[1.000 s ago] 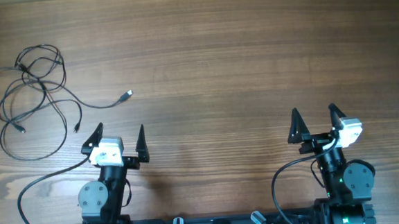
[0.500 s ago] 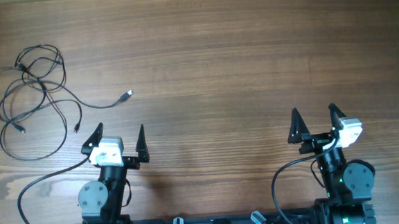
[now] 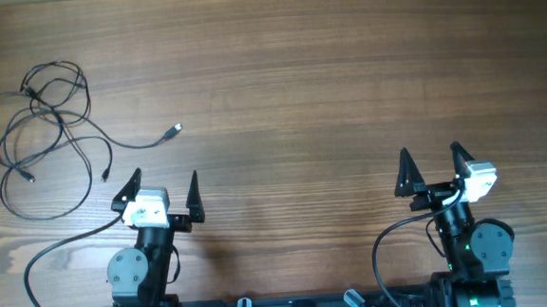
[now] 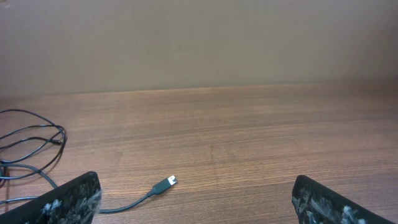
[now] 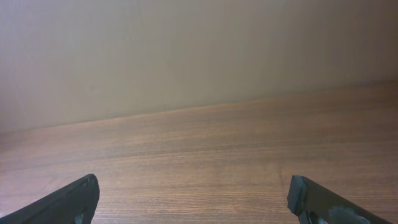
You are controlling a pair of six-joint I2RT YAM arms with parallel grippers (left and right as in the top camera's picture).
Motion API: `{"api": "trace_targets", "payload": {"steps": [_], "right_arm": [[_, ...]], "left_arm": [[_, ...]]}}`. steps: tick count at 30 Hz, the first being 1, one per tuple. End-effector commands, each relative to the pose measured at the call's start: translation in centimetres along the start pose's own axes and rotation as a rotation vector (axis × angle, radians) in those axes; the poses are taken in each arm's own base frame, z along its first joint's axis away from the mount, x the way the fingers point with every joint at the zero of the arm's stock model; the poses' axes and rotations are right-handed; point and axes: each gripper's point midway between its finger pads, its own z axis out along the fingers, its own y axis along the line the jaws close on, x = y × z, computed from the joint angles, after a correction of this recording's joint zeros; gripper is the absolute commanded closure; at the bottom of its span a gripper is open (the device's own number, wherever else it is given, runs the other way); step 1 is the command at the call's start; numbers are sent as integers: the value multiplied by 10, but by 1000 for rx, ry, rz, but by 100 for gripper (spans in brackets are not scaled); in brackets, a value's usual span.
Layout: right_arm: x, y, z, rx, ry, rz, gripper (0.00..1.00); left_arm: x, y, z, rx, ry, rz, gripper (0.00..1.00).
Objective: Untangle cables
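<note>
Overhead, the cables (image 3: 44, 129) lie in loose tangled loops at the left side of the wooden table (image 3: 306, 66). One silvery plug (image 3: 174, 130) reaches out toward the left gripper (image 3: 165, 174) (near, not touching). This gripper and the right gripper (image 3: 429, 150) both have jaws spread wide, holding nothing.

The thin black cables (image 3: 41, 109) lay flat at the far left, spread in loose, overlapping loops that crossed one another. One strand trailed right, clear of the tangle, ending in a small silvery plug (image 3: 174, 131). Two smaller plug ends lay at the loops' near side.
</note>
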Motion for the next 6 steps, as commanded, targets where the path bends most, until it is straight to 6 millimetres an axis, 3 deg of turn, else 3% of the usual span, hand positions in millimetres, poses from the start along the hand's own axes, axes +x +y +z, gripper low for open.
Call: {"api": "trace_targets", "payload": {"steps": [1,6], "right_arm": [[-3,3,-1,-14,-12,-15,0],[-3,3,-1,-14,-12,-14,0]], "left_arm": [[2,3,0,-14,5,19,0],[2,3,0,-14,5,19,0]]}}
